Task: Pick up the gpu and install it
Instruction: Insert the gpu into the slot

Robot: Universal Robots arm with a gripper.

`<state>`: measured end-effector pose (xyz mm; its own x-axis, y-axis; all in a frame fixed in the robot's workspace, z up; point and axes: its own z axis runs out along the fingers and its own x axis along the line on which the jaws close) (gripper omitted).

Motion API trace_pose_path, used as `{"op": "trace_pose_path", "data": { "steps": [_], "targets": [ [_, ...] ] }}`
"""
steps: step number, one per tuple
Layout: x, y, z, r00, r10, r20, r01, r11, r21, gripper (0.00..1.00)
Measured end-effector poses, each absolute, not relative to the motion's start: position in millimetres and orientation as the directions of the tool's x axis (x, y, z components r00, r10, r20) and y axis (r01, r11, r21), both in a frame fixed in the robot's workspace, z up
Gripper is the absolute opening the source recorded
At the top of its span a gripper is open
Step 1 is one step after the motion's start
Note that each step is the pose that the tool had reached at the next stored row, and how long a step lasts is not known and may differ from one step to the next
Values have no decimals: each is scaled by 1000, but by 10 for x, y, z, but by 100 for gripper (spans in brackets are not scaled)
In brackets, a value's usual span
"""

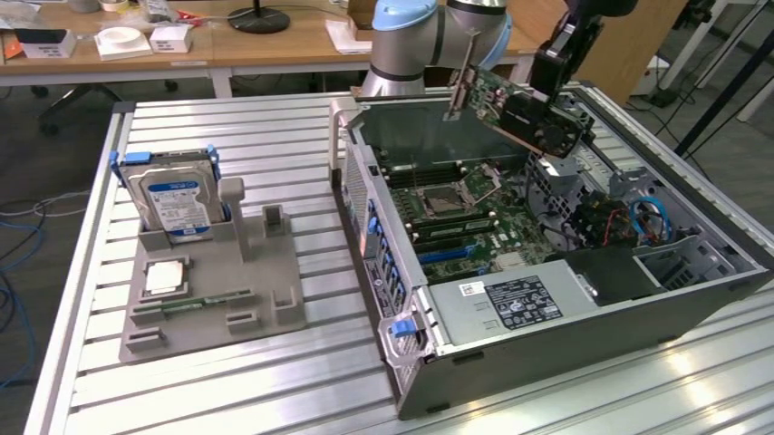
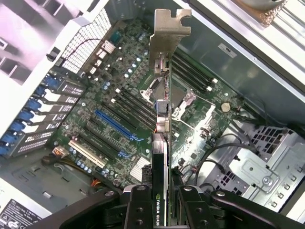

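1. Gripping the gpu (image 1: 514,104) by its two flat faces, the claw (image 1: 545,91) is standing partly closed. It is pinching the card at the end away from the silver bracket (image 1: 459,91).
2. The gpu is hanging in the air above the open computer case (image 1: 677,299), over the case's far part in the exterior view. It is touching neither the case walls nor the motherboard (image 1: 472,227) below it.
3. In the wrist view the gpu (image 2: 162,119) is showing edge-on. Its long axis is running straight out from the claw (image 2: 162,212) to the bracket (image 2: 169,28), and the card's lower edge is facing down at the board.
4. The blue slot (image 2: 114,125) is lying on the motherboard below the card and off to one side of its edge, toward the case wall with the blue clips. Judging from the wrist view, the slot's length is running at an angle to the card's long axis, so the two are not looking lined up.
5. On the tabletop (image 1: 242,390), the grey holder (image 1: 278,299) is carrying the hard drive (image 1: 176,199), well apart from the claw on the exterior view's left.
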<state>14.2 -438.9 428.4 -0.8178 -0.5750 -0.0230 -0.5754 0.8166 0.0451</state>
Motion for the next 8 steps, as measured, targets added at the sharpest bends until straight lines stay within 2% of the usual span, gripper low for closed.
{"op": "trace_pose_path", "data": {
  "steps": [8],
  "targets": [
    [142, -4389, 4285, -784, -620, -23, -621, 783, 45, 26]
  ]
}}
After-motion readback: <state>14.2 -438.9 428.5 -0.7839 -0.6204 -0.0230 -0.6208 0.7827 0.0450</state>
